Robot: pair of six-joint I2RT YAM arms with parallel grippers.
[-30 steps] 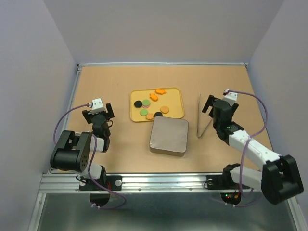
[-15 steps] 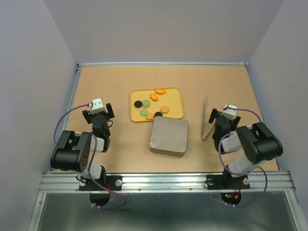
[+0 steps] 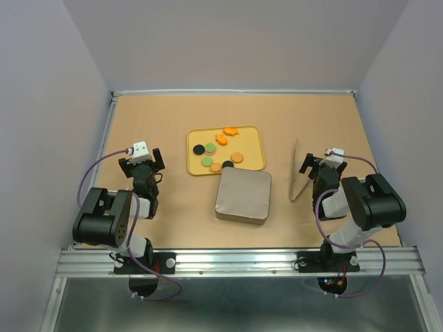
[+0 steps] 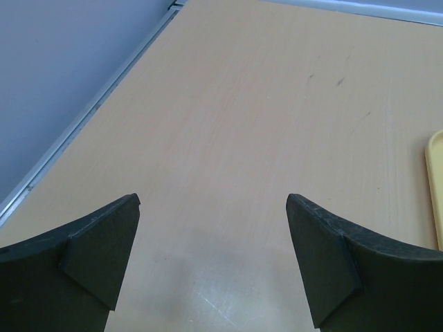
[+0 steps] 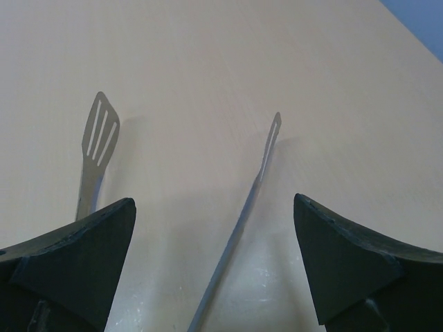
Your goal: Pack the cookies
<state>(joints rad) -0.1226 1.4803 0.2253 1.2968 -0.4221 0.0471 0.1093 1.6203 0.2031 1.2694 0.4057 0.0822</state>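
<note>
Top external view: we are noting the cookies [image 3: 210,147] lying loose on the yellow tray [image 3: 250,144] at mid-worktop [image 3: 152,117], just behind a closed square box [image 3: 242,196]. Left fingers [image 4: 90,263] are standing wide apart over bare worktop, gripping nothing. Right fingers [image 5: 76,256] are spread and empty too. Metal tongs [image 5: 97,138] are lying directly ahead of the right fingers, long axis running away from them, one blade up the gap and the slotted one beside a finger. We are judging the right arm nearer the tongs, with the tray lying well off to its left.
</note>
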